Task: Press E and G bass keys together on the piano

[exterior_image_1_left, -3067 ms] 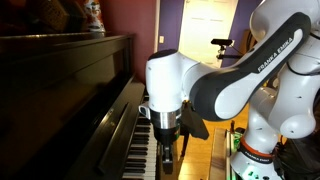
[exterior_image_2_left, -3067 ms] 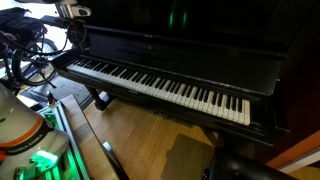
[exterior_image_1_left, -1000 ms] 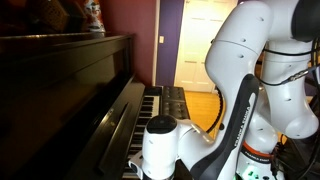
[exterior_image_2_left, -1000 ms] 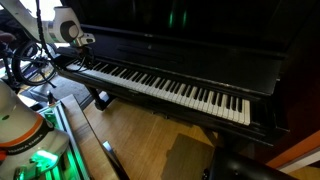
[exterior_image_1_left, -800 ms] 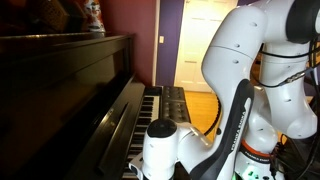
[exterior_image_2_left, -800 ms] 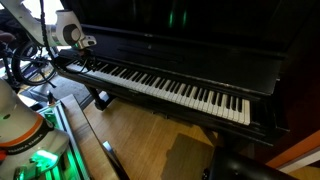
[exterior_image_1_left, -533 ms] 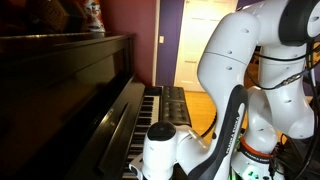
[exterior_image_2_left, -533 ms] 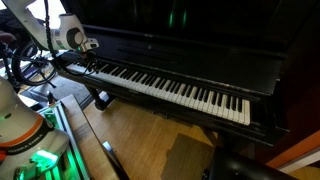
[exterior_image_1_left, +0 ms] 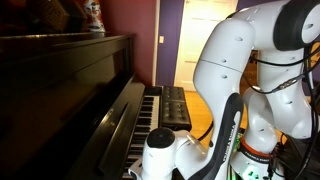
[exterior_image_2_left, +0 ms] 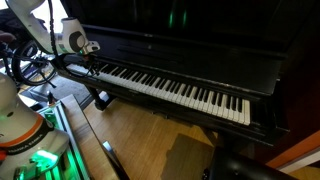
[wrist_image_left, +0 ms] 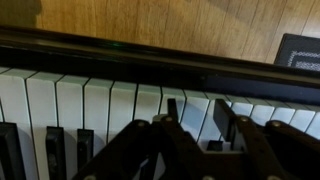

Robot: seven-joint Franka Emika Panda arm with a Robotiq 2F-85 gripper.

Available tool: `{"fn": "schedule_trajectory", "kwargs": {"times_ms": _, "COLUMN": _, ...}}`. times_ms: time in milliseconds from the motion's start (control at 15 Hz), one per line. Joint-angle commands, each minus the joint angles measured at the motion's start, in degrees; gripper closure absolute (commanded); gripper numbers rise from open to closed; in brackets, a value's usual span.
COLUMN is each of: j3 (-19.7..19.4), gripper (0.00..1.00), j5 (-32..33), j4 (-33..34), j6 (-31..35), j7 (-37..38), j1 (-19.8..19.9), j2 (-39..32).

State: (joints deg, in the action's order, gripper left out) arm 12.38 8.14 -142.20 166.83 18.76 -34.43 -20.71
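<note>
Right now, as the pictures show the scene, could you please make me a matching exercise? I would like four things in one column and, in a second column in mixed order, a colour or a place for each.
Things:
1. piano
2. wall
3. floor
4. gripper

Descriptions:
a. light brown wood
b. over the white keys
c. glossy and very dark
d. dark red

Pairs: 1-c, 2-d, 3-a, 4-b.
</note>
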Motion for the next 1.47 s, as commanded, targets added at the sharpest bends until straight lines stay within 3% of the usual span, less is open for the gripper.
{"fn": "schedule_trajectory", "kwargs": {"times_ms": 0, "j3": -2.28, "gripper": 0.49, "j5": 0.94, "j4": 0.73, "j6": 1.21, "j7": 1.35, "j1": -2.89, "j2": -1.17}}
{"fn": "schedule_trajectory", "kwargs": {"times_ms": 133, "j3": -3.51, "gripper": 0.42, "j5": 1.05, "j4": 1.08, "j6": 1.36, "j7": 2.02, "j1": -4.11, "j2": -1.38}}
{"fn": "schedule_trajectory", "kwargs": {"times_ms": 267, "j3": -5.98, "gripper": 0.50, "j5": 2.08, "j4": 1.52, "j6": 1.15, "j7": 3.55, "j1": -6.27, "j2": -1.45}}
{"fn": "schedule_trajectory", "kwargs": {"times_ms": 800, "j3": -7.96, "gripper": 0.57, "j5": 0.39, "j4": 3.62, "j6": 2.42, "j7": 3.68, "j1": -8.57, "j2": -3.48}}
{"fn": "schedule_trajectory", "kwargs": {"times_ms": 1133, "j3": -9.16, "gripper": 0.56, "j5": -0.16, "j4": 4.68, "j6": 3.55, "j7": 4.79, "j1": -10.01, "j2": -4.71}}
{"fn": "schedule_trajectory", "kwargs": {"times_ms": 1400, "j3": -11.37, "gripper": 0.47, "j5": -0.34, "j4": 4.85, "j6": 3.61, "j7": 6.52, "j1": -12.19, "j2": -5.01}}
